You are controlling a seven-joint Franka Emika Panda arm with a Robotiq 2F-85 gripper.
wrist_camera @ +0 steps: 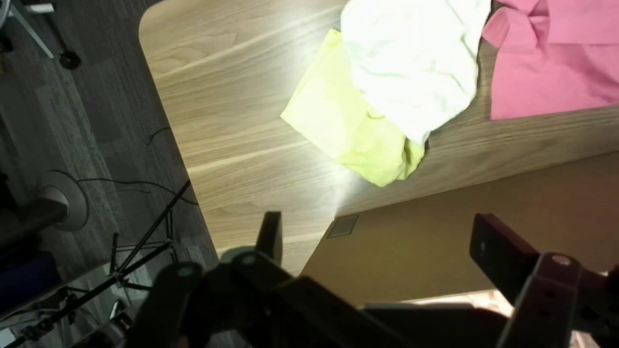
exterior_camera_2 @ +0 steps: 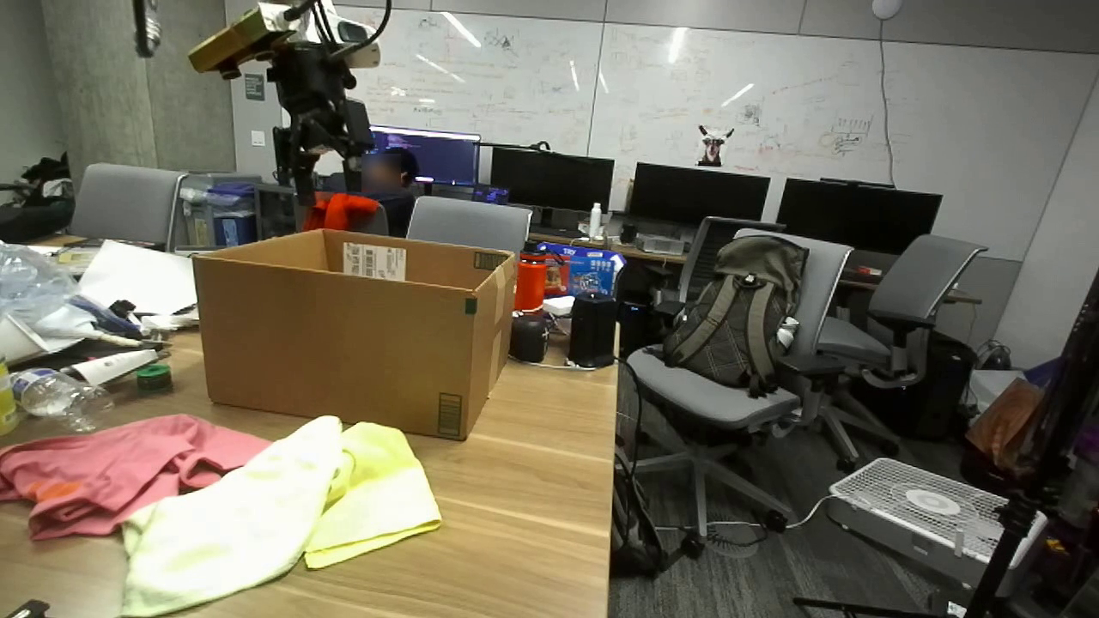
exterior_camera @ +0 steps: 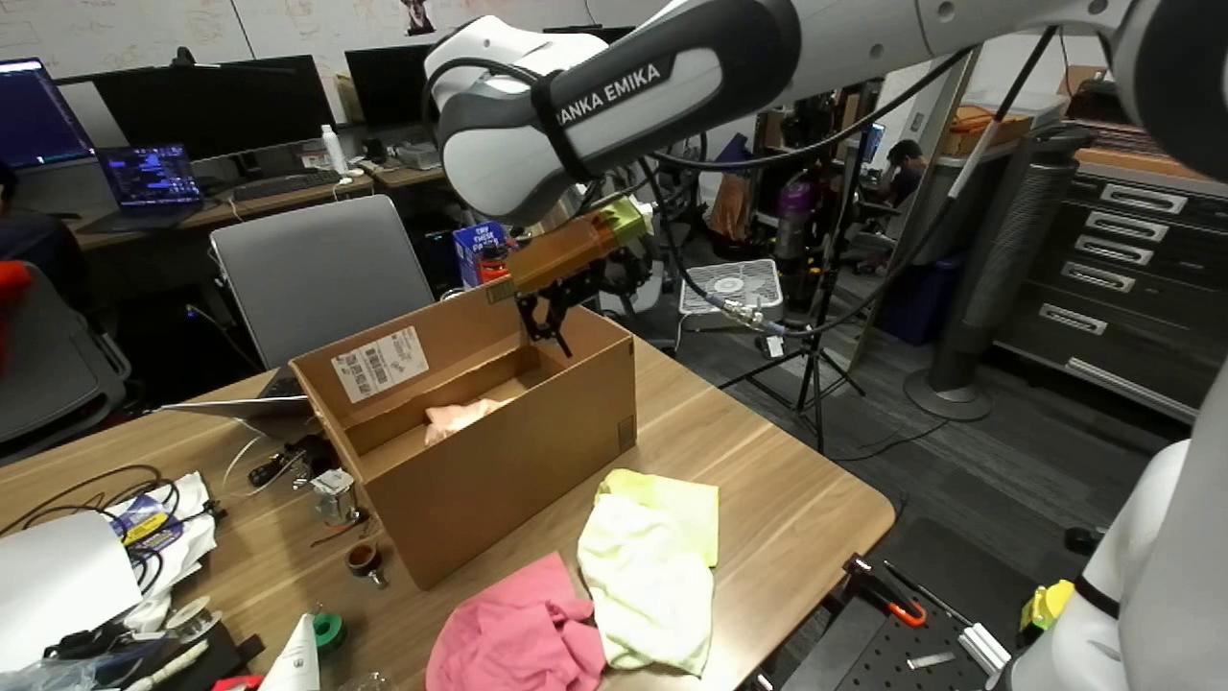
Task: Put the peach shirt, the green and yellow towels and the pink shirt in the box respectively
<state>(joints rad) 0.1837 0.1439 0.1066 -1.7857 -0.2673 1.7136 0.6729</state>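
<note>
The gripper (wrist_camera: 377, 226) comes in along the bottom of the wrist view, its two fingers spread well apart. In an exterior view it hangs over the box (exterior_camera: 508, 470), just above the middle of the frame. The box stands on the table (exterior_camera: 777, 499) with its opening facing up, and a white printed label (exterior_camera: 381, 364) shows on the inner face of its far wall. Inside, a little left of and below the frame's middle, lies the peach shirt (exterior_camera: 458, 418), partly hidden by the near wall. Outside the box, towards the bottom middle of the frame, the pale green towel (exterior_camera: 648, 585) lies partly over the yellow towel (exterior_camera: 698, 509). The pink shirt (exterior_camera: 518, 629) lies crumpled just left of the pale green towel, cut off by the bottom edge.
</note>
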